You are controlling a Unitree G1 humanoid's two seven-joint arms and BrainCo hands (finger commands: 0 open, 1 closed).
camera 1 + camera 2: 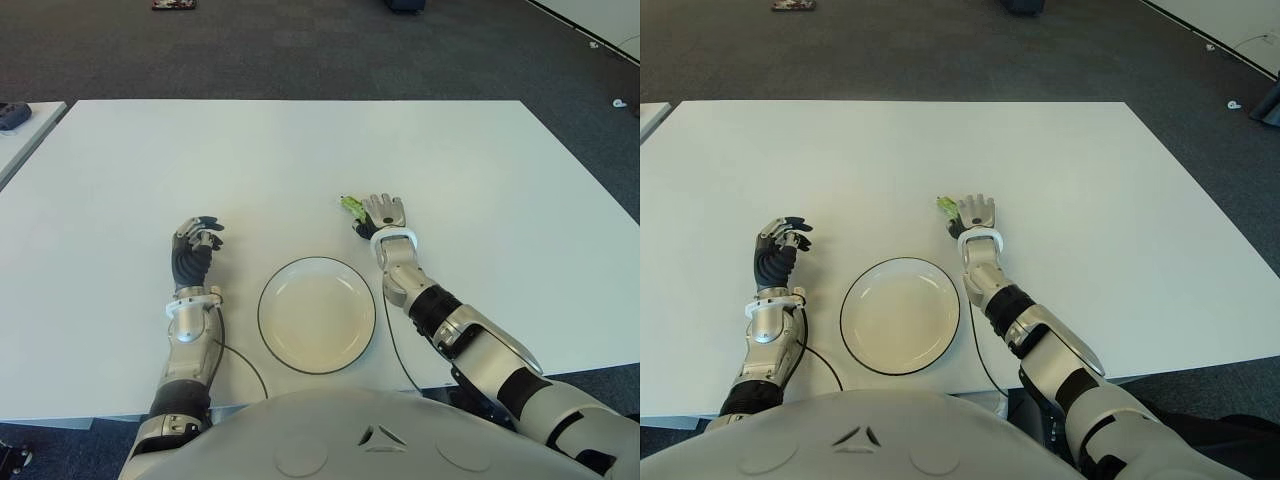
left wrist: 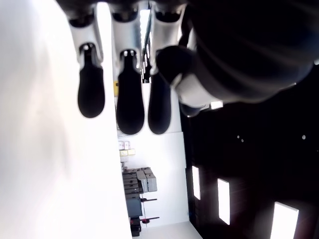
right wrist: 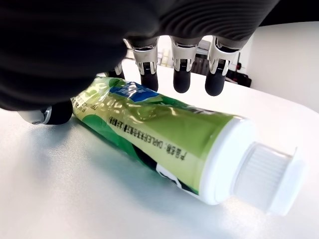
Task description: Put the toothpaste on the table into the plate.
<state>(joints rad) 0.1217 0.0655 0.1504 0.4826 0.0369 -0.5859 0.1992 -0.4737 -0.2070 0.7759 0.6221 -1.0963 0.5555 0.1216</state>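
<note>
A green toothpaste tube [image 3: 164, 134] with a white cap lies flat on the white table [image 1: 300, 160], just beyond the plate's far right side. My right hand [image 1: 383, 213] hovers over it with fingers [image 3: 182, 82] stretched out above the tube, not closed around it; only the tube's green end [image 1: 350, 205] peeks out at the hand's left. The white plate [image 1: 266, 300] with a dark rim sits near the front edge, nothing in it. My left hand [image 1: 195, 245] shows left of the plate, its fingers relaxed and holding nothing.
Another table's corner [image 1: 20, 120] with a dark object appears at the far left. Dark carpet surrounds the table. A thin cable [image 1: 245, 365] runs along the table front near the left arm.
</note>
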